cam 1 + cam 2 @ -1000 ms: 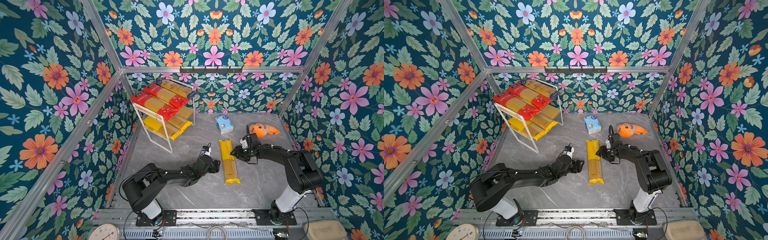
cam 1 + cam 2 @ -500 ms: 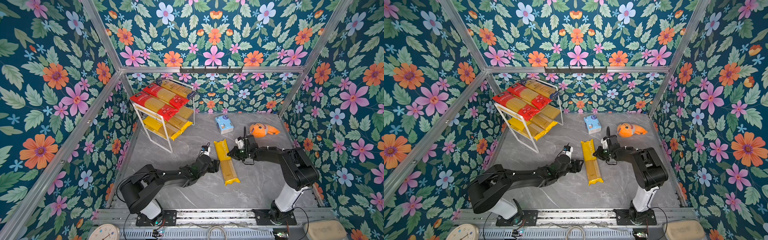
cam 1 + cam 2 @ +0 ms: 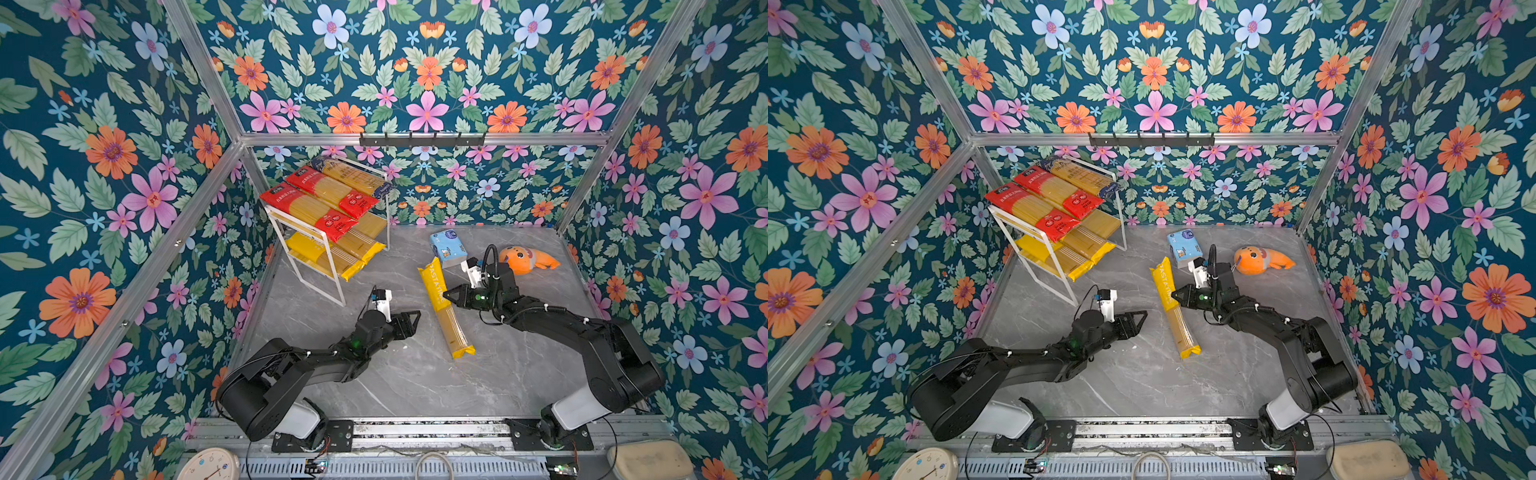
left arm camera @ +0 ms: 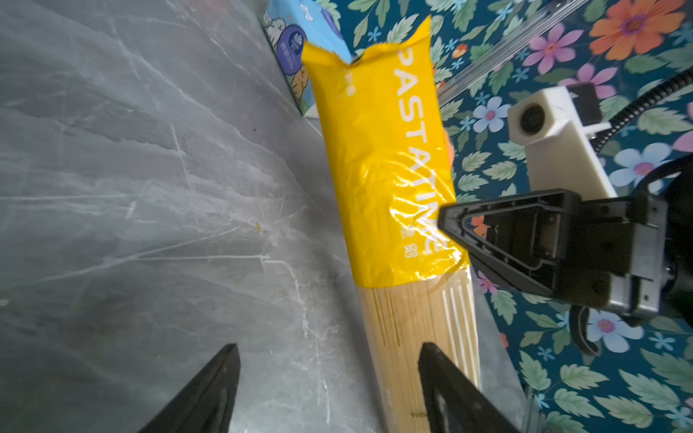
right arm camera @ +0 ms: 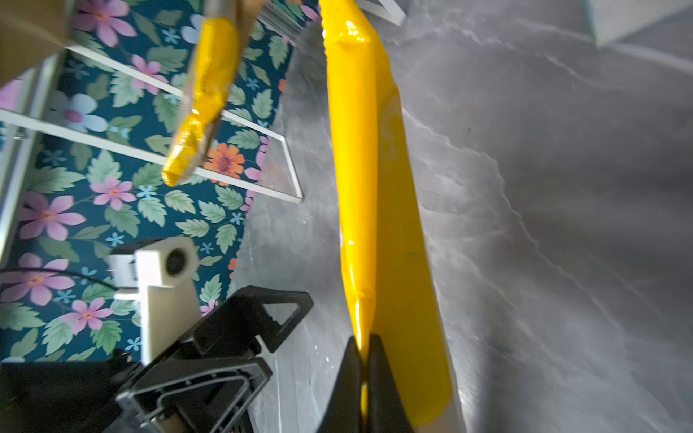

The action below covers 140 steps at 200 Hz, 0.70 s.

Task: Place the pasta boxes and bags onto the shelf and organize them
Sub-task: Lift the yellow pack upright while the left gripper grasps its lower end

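A yellow PASTATIME pasta pack (image 3: 441, 305) (image 3: 1172, 305) lies slanted on the grey table, tipped up on one long edge. My right gripper (image 3: 447, 296) (image 3: 1176, 296) (image 5: 363, 339) is shut on the thin film edge of this pack (image 5: 375, 187). My left gripper (image 3: 415, 319) (image 3: 1142, 319) (image 4: 329, 346) is open just left of the pack (image 4: 382, 150), with one fingertip over its clear noodle window and nothing held. The shelf (image 3: 328, 266) (image 3: 1054, 266) stands at the back left. Its top board holds two red packs (image 3: 309, 208) and a blue-and-gold pack (image 3: 353, 174). Yellow packs (image 3: 332, 257) lie on the lower board.
A light-blue tissue pack (image 3: 448, 248) lies just behind and right of the far end of the gripped pack. An orange plush toy (image 3: 525, 259) lies behind my right wrist. A black hook rail (image 3: 422, 139) runs along the back wall. Flowered walls close in three sides.
My right gripper went from open to shut on the pack's edge and moved left. The pack's far end swung left and it tipped onto its edge. My left gripper backed off slightly.
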Each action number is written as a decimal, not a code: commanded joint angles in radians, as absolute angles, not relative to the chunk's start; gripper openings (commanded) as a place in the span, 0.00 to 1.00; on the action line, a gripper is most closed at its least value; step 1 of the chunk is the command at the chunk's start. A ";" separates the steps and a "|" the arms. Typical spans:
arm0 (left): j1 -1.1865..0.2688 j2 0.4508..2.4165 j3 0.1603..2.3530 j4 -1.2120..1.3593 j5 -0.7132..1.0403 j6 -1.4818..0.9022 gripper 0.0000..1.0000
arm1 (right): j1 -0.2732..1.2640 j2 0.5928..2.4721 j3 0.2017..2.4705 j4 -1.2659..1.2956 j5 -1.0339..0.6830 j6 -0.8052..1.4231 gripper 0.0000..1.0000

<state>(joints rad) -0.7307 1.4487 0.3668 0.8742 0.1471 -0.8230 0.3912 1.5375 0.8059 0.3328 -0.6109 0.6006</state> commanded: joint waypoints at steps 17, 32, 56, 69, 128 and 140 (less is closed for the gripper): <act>-0.723 1.461 0.359 1.140 0.304 -0.851 0.82 | 0.398 1.484 0.818 0.666 -0.726 0.674 0.00; -0.720 1.477 0.362 1.207 0.349 -0.845 0.84 | 0.401 1.475 0.835 0.724 -0.766 0.705 0.00; -0.690 1.512 0.364 1.320 0.429 -0.871 0.87 | 0.411 1.461 0.866 0.774 -0.824 0.741 0.00; -0.670 1.537 0.373 1.388 0.474 -0.901 0.87 | 0.425 1.450 0.878 0.778 -0.845 0.747 0.00; -0.652 1.589 0.478 1.518 0.643 -0.943 0.82 | 0.471 1.398 0.897 0.787 -0.909 0.769 0.00; -0.651 1.596 0.487 1.539 0.665 -0.955 0.78 | 0.471 1.389 0.894 0.805 -0.923 0.786 0.00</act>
